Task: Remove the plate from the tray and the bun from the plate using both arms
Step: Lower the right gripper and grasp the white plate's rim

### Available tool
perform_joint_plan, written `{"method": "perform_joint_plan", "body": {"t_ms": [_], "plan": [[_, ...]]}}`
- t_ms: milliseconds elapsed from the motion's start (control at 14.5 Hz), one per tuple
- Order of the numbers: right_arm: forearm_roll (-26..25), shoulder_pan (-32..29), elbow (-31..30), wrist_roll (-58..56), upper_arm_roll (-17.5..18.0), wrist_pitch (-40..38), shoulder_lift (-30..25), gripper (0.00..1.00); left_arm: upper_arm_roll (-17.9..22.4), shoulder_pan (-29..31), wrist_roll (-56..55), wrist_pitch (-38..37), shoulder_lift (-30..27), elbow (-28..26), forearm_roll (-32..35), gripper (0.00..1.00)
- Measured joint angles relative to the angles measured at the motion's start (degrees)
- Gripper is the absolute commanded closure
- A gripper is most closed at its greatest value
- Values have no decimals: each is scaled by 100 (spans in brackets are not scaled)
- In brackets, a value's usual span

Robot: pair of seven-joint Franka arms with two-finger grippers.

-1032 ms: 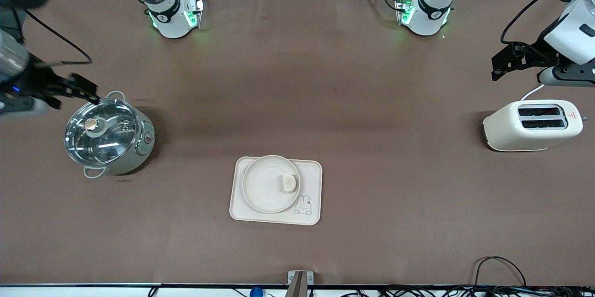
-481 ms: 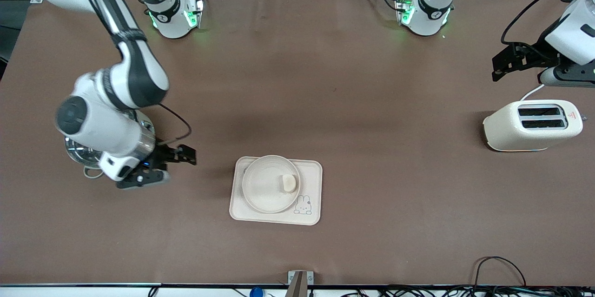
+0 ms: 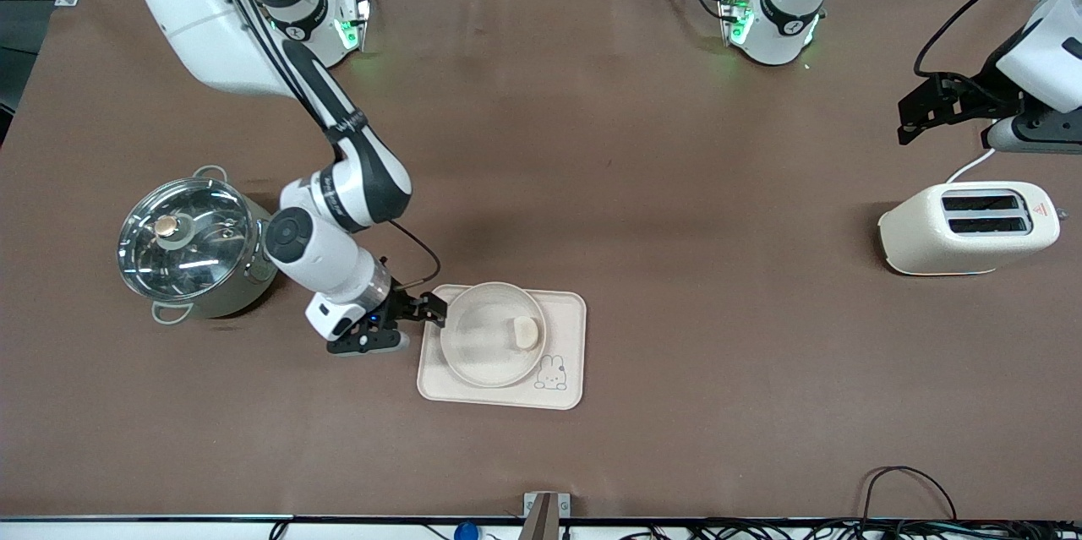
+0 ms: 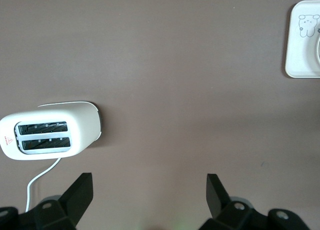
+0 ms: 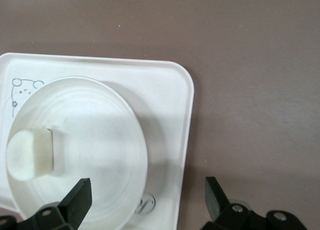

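The right gripper point(image 3: 431, 309), jaws apart, hovered at the plate point(image 3: 482, 346) rim to lift it off the tray point(image 3: 565, 308), while the left gripper point(image 3: 917, 111) waited, jaws apart, over the toaster point(image 3: 968, 229).

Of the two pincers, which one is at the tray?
The right pincer, open, at the tray's edge beside the plate holding the bun. The left pincer, open, waits above the toaster.
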Motion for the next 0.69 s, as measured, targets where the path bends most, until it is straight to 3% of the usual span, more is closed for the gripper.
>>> {"method": "perform_joint_plan", "body": {"t_ms": [138,206,688], "plan": [[0,61,78,0,-3,243,245,0,10,18,1,-13,0,5,0,0],[0,95,130,0,-4,329,346,7,9,21,1,-31,-1,9,0,0],[-1,267,439,0,-21,458,776,92,5,15,1,-292,-7,17,0,0]]}}
